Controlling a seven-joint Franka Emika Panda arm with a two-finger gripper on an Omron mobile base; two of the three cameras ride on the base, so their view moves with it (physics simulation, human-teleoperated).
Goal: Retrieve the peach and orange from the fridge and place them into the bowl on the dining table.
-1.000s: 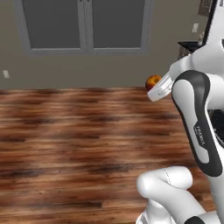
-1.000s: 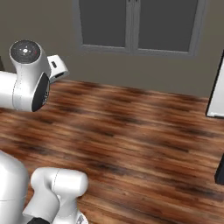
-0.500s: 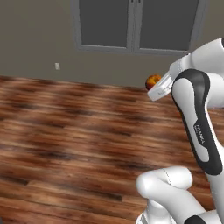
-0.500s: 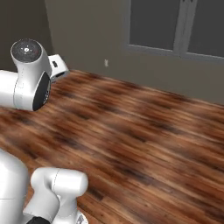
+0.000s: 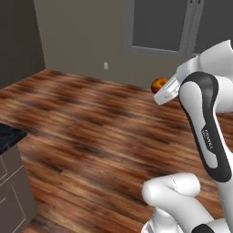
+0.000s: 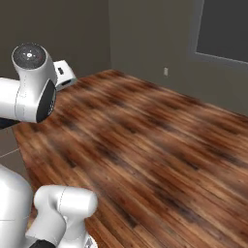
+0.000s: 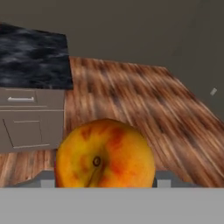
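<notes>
The peach (image 7: 105, 155), mottled red and orange-yellow with its stem pit facing the camera, sits low in the hand view between my gripper's (image 7: 104, 178) fingers. In the left base view the peach (image 5: 159, 83) shows at the end of the raised arm, with my gripper (image 5: 161, 88) shut on it, high above the wooden floor. The orange, the fridge and the bowl are out of view. A black white-veined marble top (image 7: 30, 57) on a base with drawers lies ahead at the upper left of the hand view; I cannot tell whether it is the dining table.
A dark top's corner over grey cabinet panels (image 5: 11, 182) stands at the lower left. A window (image 5: 159, 25) is set in the far wall, with a wall socket (image 5: 105, 65) left of it. Open wood floor (image 6: 145, 140) spreads ahead.
The whole scene has slid to the right, so the base has turned left. The window moved toward the right and a cabinet corner came into view. The peach stays in the gripper.
</notes>
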